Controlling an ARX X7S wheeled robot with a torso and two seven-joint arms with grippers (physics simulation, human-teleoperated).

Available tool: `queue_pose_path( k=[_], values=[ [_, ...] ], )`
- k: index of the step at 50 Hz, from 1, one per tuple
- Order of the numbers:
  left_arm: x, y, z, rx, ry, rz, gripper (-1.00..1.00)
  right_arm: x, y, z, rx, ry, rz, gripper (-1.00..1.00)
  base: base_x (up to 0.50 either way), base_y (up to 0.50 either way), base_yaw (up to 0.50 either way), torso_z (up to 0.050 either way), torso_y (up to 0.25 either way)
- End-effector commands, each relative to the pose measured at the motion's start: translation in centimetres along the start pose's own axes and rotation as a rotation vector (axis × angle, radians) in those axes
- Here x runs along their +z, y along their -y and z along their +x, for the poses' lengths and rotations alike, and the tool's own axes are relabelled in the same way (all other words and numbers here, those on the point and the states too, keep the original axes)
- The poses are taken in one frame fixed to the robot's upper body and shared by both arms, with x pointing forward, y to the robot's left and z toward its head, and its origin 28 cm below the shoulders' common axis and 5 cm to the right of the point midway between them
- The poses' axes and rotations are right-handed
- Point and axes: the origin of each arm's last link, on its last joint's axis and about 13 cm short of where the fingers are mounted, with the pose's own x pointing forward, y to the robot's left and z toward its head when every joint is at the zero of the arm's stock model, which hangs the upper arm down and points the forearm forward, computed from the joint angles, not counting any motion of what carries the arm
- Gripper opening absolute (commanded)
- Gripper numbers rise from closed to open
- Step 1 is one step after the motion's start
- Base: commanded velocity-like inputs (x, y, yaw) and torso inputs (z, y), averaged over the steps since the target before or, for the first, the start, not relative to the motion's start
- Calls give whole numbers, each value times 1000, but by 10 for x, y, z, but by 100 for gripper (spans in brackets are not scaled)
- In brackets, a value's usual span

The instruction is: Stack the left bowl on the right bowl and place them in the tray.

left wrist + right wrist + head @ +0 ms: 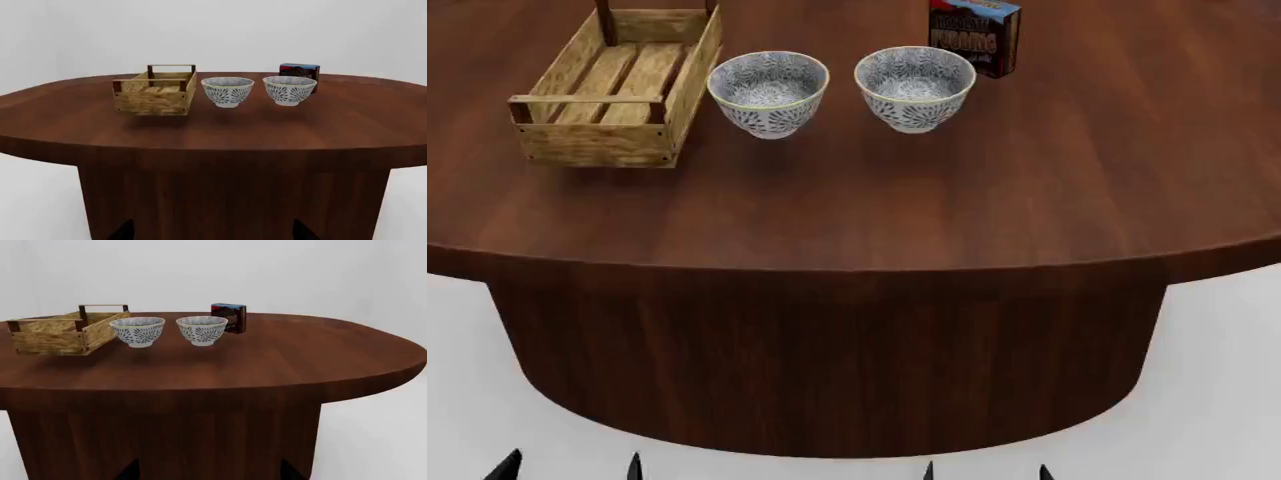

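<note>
Two white bowls with a blue flower pattern stand side by side on the dark wood table. The left bowl is right next to the tray, a long light-wood slatted crate that holds nothing. The right bowl stands a small gap from the left one. Both also show in the left wrist view, left bowl and right bowl, and in the right wrist view, left bowl and right bowl. My left gripper and right gripper are open and empty, low in front of the table's near edge, far from the bowls.
A chocolate pudding box stands upright just behind the right bowl. The table has a rounded front edge and a broad solid pedestal directly ahead of both grippers. Bare tabletop lies in front of the bowls and to their right.
</note>
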Motion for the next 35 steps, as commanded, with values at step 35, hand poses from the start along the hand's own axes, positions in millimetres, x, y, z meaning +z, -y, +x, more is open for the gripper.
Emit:
queue_pose_path(
  k=[35],
  values=[
    [103,-15,22,107,255,-31,100,73,1,24,-4,126,58,100,0,0,0,0,0]
  ],
)
